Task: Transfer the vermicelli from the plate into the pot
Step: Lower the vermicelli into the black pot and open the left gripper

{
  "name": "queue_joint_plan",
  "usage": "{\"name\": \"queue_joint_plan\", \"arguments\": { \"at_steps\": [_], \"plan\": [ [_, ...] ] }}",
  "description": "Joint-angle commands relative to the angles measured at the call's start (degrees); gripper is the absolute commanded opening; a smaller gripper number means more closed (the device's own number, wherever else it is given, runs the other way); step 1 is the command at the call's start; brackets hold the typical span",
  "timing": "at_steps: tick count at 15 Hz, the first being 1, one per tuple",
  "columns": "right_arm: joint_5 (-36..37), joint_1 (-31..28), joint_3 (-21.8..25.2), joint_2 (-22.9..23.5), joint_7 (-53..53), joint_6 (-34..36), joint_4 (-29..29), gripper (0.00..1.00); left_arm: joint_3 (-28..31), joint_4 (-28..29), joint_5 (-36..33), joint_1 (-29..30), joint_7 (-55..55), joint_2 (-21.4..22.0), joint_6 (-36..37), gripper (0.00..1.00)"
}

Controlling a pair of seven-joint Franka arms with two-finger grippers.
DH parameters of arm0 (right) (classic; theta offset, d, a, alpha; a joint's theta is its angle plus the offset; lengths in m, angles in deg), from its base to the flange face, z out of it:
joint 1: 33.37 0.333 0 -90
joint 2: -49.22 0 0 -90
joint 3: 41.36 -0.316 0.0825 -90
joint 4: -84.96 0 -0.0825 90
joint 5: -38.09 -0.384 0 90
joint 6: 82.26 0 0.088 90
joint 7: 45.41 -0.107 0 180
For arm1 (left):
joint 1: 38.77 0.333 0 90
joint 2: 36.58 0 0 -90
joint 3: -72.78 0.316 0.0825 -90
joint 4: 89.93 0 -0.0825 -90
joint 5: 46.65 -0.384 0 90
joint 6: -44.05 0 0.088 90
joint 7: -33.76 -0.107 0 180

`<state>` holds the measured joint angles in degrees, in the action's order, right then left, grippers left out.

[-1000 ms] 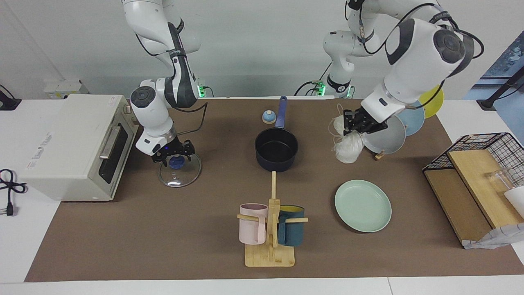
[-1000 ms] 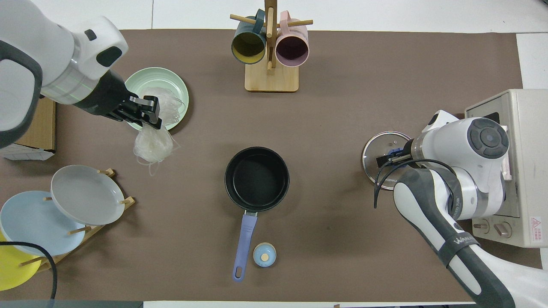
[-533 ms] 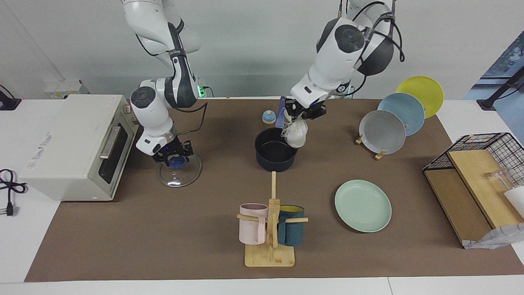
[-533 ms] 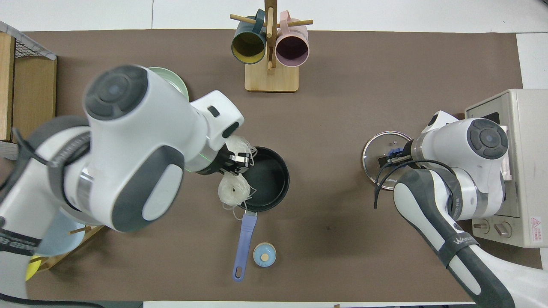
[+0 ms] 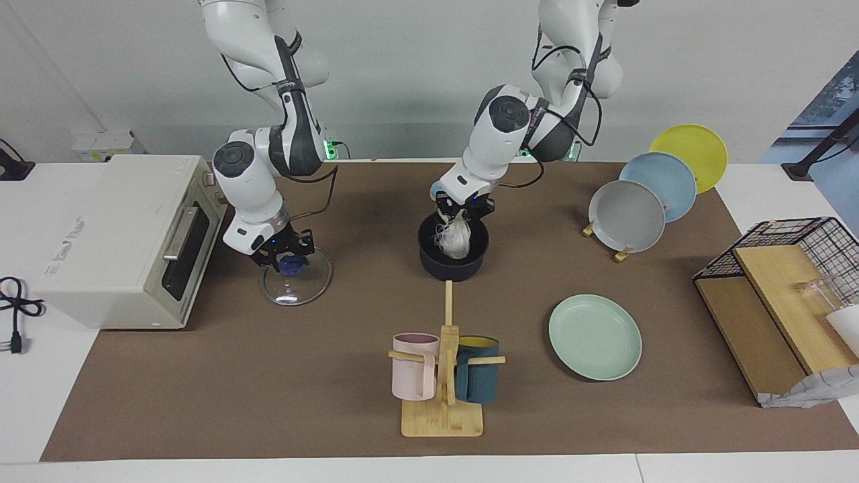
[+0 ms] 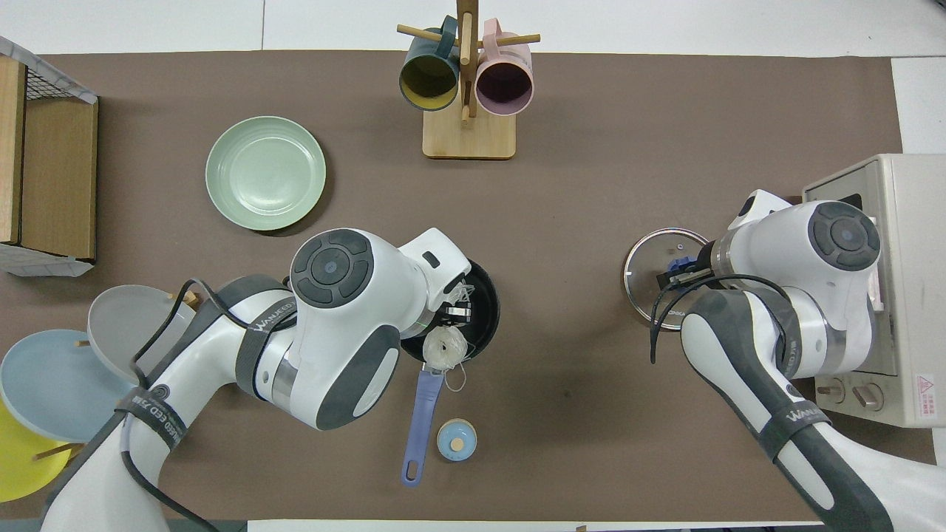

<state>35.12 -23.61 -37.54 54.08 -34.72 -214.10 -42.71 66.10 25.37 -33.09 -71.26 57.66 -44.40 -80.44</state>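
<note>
Left gripper [image 5: 463, 206], jaws clenched on the noodles [image 5: 458, 240], hangs them directly over the pot [image 5: 453, 261] (right gripper [image 5: 287, 258] clamps the lid knob [image 5: 289, 267]).

Matt brown paper-like sheet [image 5: 268, 376] over a smooth white counter [image 5: 40, 402]. Glassy, translucent white threads: vermicelli [image 5: 457, 241]. Dark pot [image 5: 451, 265], black matt inside, smooth blue handle [image 6: 421, 425]. Pale green plate [image 5: 594, 337], smooth with a soft sheen. Clear glass lid [image 5: 296, 285], blue knob. Pale raw wood for the mug stand [image 5: 443, 419]. Glossy white plastic arm shells, at twelve o'clock in the facing view.
</note>
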Motion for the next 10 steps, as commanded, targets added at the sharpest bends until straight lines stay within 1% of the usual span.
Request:
{"name": "queue_joint_plan", "arguments": {
  "at_steps": [1,3,4,5,6,7,8,10],
  "plan": [
    [0.0,-0.6,-0.2,0.7,1.8,8.5,7.5,0.43,1.0,0.6,0.7,-0.8,-0.6,-3.0,-5.6,0.0],
    [0.0,-0.4,-0.3,0.3,1.6,13.3,11.4,0.43,1.1,0.6,0.6,-0.8,-1.9,-4.0,-6.6,0.0],
    [0.0,-0.4,-0.3,0.3,1.3,16.5,13.8,0.4,1.1,0.5,0.6,-0.5,-3.5,-4.0,-6.1,0.0],
    [-0.2,-0.2,-0.4,0.3,0.9,19.4,16.2,0.4,1.1,0.3,0.5,-0.3,-4.3,-4.0,-5.8,0.14],
    [-0.4,0.2,-0.4,0.2,0.2,21.3,17.9,0.4,1.2,-0.1,-0.2,-0.1,-4.4,-3.8,-5.2,0.99],
    [-0.6,0.3,-0.5,0.1,-0.9,22.7,19.2,0.4,1.4,-0.6,-1.6,0.1,-4.4,-3.1,-3.7,1.0],
    [-0.9,0.5,-0.7,0.1,-2.0,23.6,20.4,0.4,2.0,-2.0,-2.0,1.0,-4.5,-2.2,-0.4,1.0],
    [-1.0,0.5,-3.8,0.0,-5.7,24.1,21.7,0.4,2.6,-6.5,-2.5,3.9,-4.7,-0.2,7.3,1.0]
  ]
}}
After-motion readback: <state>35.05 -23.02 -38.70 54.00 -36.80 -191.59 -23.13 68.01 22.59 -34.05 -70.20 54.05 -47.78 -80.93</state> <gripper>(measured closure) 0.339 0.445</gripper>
